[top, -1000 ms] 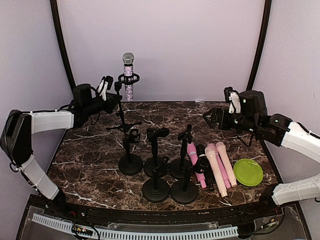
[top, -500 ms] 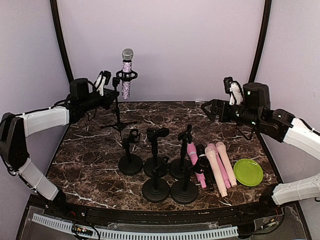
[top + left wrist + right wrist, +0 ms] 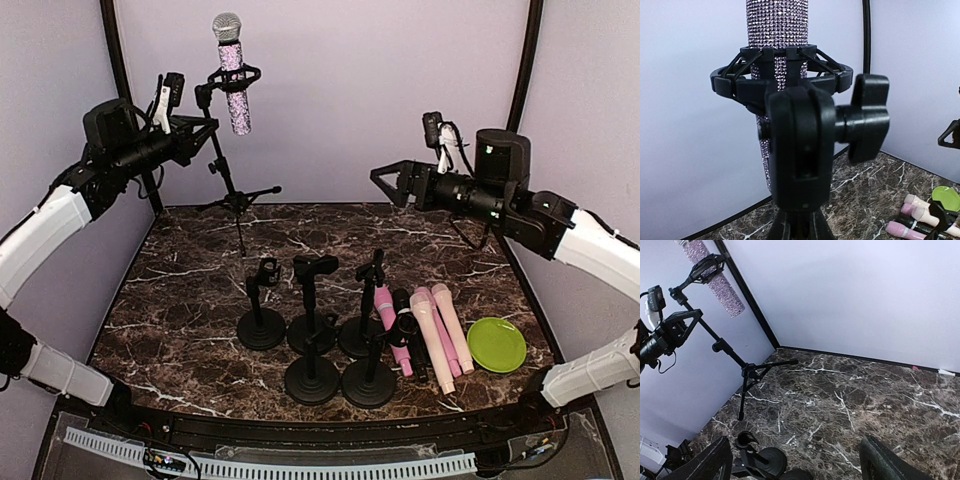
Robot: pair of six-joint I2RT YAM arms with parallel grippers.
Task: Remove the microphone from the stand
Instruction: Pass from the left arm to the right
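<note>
High above the back-left of the desk point(image 3: 180, 300), the left gripper point(image 3: 200, 127) clamps its jaws on the tripod stand point(image 3: 237, 200) carrying the rhinestone microphone point(image 3: 230, 52), so the right gripper point(image 3: 383, 185), jaws spread and well apart, should grasp the stand's pole below the left gripper.

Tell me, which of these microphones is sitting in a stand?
The glittery purple microphone with the silver head, clipped in the tripod stand that the left gripper holds. The pink microphones lie flat on the table.

I can read no text, brand, number or sign in any camera view. The sparkly microphone point(image 3: 236, 100) and its stand point(image 3: 222, 158) show no legible markings.
</note>
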